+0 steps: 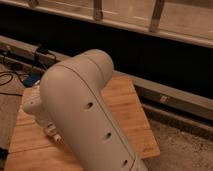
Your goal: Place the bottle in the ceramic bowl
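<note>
My white arm (85, 115) fills the middle of the camera view and covers much of the wooden table (125, 107). The gripper (51, 131) is low at the left, under the arm's wrist and close over the table top. Most of it is hidden by the arm. The bottle and the green ceramic bowl are not visible; they are either behind the arm or out of view.
The wooden table top ends at a right edge (150, 135) with grey floor (185, 150) beyond. A metal rail (170, 95) runs along a dark wall behind. Cables and a blue object (31, 80) lie at the left.
</note>
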`<action>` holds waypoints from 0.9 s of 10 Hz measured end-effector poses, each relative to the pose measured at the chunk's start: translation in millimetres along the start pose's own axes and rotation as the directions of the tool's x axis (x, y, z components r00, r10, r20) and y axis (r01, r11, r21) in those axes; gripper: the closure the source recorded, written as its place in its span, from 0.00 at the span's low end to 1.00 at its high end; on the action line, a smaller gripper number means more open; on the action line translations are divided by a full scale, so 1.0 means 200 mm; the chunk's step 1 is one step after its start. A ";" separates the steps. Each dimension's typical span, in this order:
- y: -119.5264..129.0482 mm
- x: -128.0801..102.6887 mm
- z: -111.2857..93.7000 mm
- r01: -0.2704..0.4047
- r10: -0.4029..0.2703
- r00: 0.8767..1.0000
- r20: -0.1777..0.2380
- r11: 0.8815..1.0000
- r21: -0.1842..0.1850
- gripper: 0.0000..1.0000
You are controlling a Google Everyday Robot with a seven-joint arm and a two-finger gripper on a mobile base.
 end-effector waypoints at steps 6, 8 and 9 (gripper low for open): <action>-0.31 0.04 -0.70 -0.093 0.077 0.991 0.112 0.985 0.146 1.00; -0.50 0.13 -0.81 -0.149 0.126 0.983 0.137 0.974 0.173 1.00; -0.60 0.20 -0.83 -0.179 0.153 0.977 0.150 0.968 0.177 1.00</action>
